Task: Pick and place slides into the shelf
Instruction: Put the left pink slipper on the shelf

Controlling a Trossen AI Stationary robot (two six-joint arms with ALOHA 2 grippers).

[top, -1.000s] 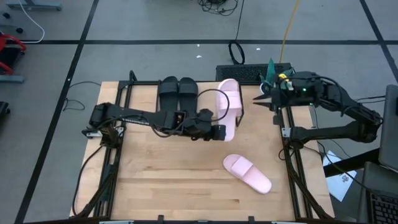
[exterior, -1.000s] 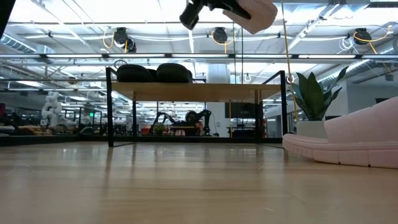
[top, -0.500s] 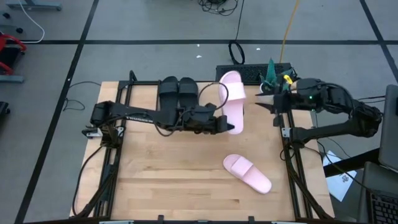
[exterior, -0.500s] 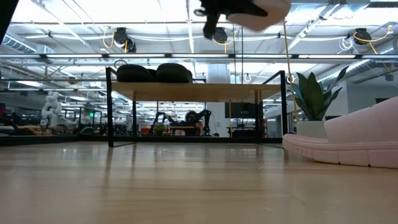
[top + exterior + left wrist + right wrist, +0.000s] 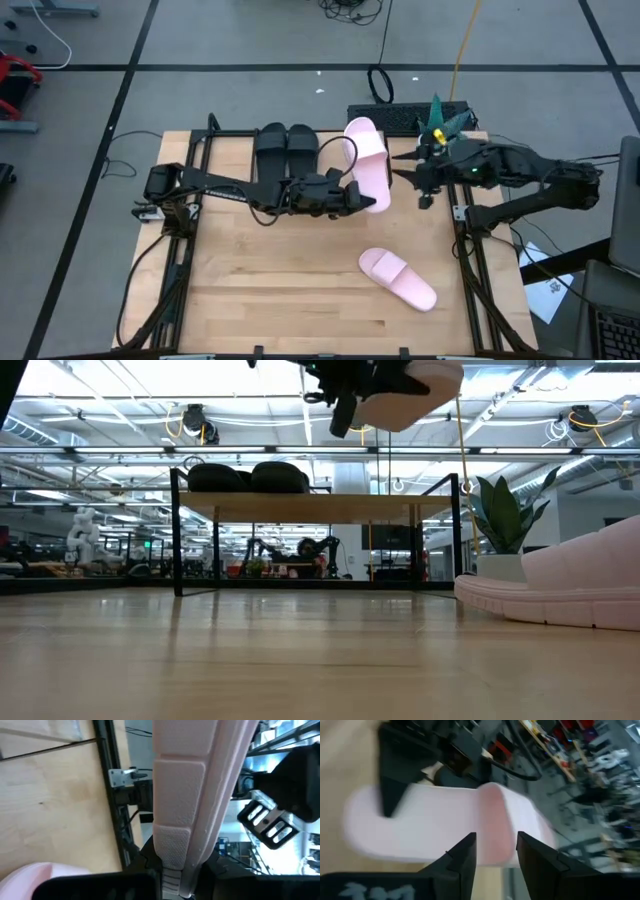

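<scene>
Two black slides [image 5: 287,148] rest sole-down on the shelf [image 5: 315,506] at the table's far edge. One pink slide [image 5: 365,160] is held in the air just right of them, higher than the shelf top, with my left gripper [image 5: 357,200] shut on it. A second pink slide [image 5: 398,278] lies sole-down on the table at the near right. My right gripper [image 5: 408,183] stands open just right of the held slide, pointing at it, apart from it. My left gripper pinches the held pink slide's sole near its strapless end [image 5: 172,855] between its two fingers. The fingers come about level from the table's left. The slide is lifted clear, turned partly on its edge, its strap end [image 5: 362,140] toward the far edge.
A potted green plant [image 5: 505,520] stands at the far right corner. Black frame rails [image 5: 470,270] run along both table sides. Bare tabletop [image 5: 280,280] lies in front of the shelf.
My right gripper has come from the table's right edge toward the held slide, has rolled, and has opened. My left gripper has turned the pink slide, swinging its strap end toward the far left, and has carried it slightly toward the right.
</scene>
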